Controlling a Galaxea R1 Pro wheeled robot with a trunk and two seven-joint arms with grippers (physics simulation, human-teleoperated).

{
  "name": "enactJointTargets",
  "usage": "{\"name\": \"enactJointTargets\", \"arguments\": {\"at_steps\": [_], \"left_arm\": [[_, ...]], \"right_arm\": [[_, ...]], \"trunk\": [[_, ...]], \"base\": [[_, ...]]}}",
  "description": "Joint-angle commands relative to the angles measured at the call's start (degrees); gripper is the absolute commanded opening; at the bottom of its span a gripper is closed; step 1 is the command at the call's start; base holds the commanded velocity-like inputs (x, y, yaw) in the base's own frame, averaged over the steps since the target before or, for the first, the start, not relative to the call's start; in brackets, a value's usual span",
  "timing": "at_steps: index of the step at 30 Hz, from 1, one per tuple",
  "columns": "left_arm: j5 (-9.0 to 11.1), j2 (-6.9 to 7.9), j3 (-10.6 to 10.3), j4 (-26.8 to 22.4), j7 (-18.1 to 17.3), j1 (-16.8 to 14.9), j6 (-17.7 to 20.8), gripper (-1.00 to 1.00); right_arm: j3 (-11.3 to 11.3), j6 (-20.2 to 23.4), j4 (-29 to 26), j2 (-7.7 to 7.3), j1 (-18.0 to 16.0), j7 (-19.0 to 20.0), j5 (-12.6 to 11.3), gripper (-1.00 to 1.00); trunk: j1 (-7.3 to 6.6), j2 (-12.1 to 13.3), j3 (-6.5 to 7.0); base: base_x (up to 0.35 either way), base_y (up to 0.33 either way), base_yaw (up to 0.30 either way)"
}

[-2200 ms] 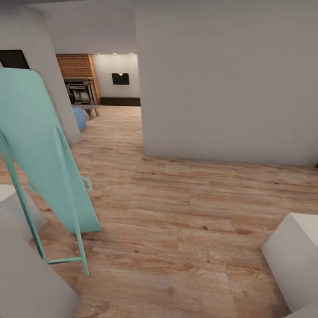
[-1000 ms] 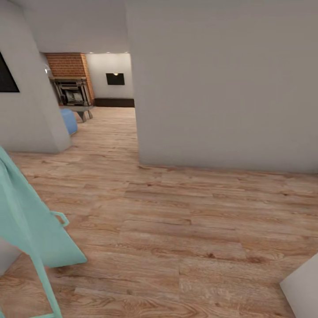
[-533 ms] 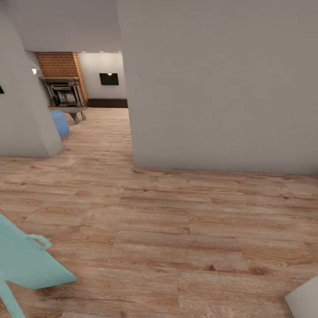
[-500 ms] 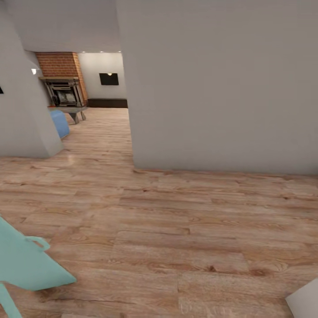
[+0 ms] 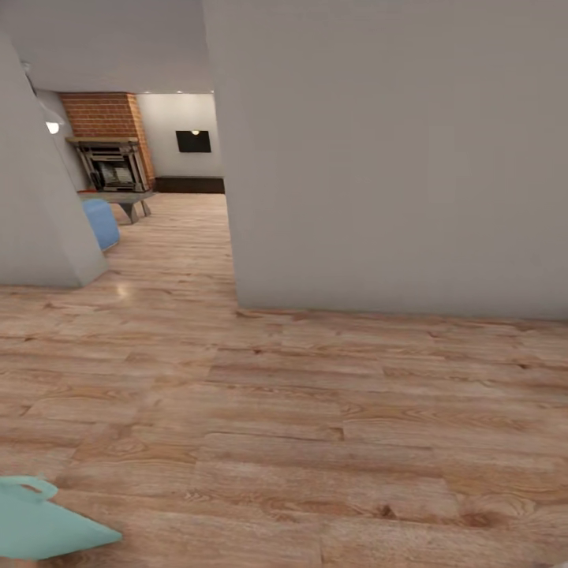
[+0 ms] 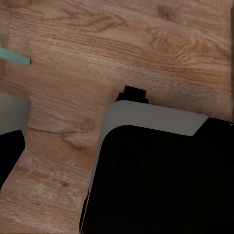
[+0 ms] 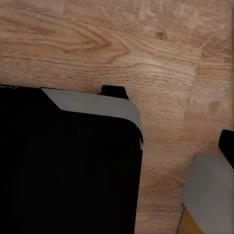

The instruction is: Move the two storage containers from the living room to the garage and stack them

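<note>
Looking fwd over a light wood-plank floor [image 5: 300, 426] — a big pale wall [image 5: 386, 158] stands ahead, w/ an opening at its left. Thru that opening lies the living room [image 5: 170, 189]: brick fireplace [image 5: 110, 150], a blue seat [image 5: 101, 223], a dark panel [image 5: 193, 141] on the far wall. A teal object [image 5: 39, 525] pokes in at the lower left corner. Wrist views show dark, grey-edged robot body [image 6: 161, 170] over planks — can't tell how either pincer stands or whether it holds anything.
</note>
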Motion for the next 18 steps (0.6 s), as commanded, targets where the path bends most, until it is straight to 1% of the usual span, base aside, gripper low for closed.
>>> {"name": "enactJointTargets", "arguments": {"at_steps": [1,18], "left_arm": [[0.5,-0.02,-0.5,0.0,0.2,0.0,-0.2,1.00],[0.5,-0.02,-0.5,0.0,0.2,0.0,-0.2,1.00]], "right_arm": [[0.5,-0.1,0.0,0.02,0.0,-0.1,-0.6,1.00],[0.5,-0.2,0.0,0.02,-0.1,-0.1,-0.8,1.00]], "trunk": [[0.03,0.0,-0.05],[0.03,0.0,-0.05]], "base": [[0.322,0.000,0.000],[0.322,0.000,0.000]]}}
